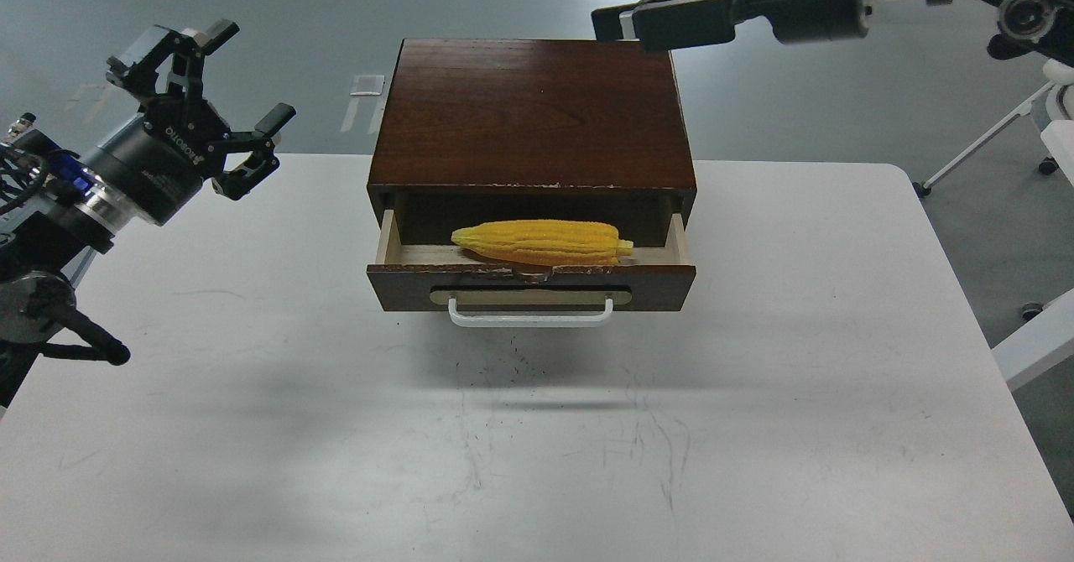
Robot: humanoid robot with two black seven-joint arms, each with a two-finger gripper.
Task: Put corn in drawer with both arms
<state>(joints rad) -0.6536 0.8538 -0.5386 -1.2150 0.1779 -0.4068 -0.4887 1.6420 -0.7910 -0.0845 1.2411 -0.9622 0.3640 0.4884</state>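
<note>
The yellow corn (pixel 539 242) lies lengthwise inside the open drawer (pixel 403 280) of the dark brown wooden box (pixel 529 109), with nothing touching it. The drawer is pulled out a little, and its white bar handle (pixel 529 317) faces me. My left gripper (pixel 239 101) is open and empty, held above the table to the left of the box. My right gripper (pixel 625 10) is raised high above the box, its fingers spread and empty.
The box stands at the back middle of a white table (pixel 537 444). Grey floor lies beyond the table. A white stand's leg (pixel 982 143) is at the far right.
</note>
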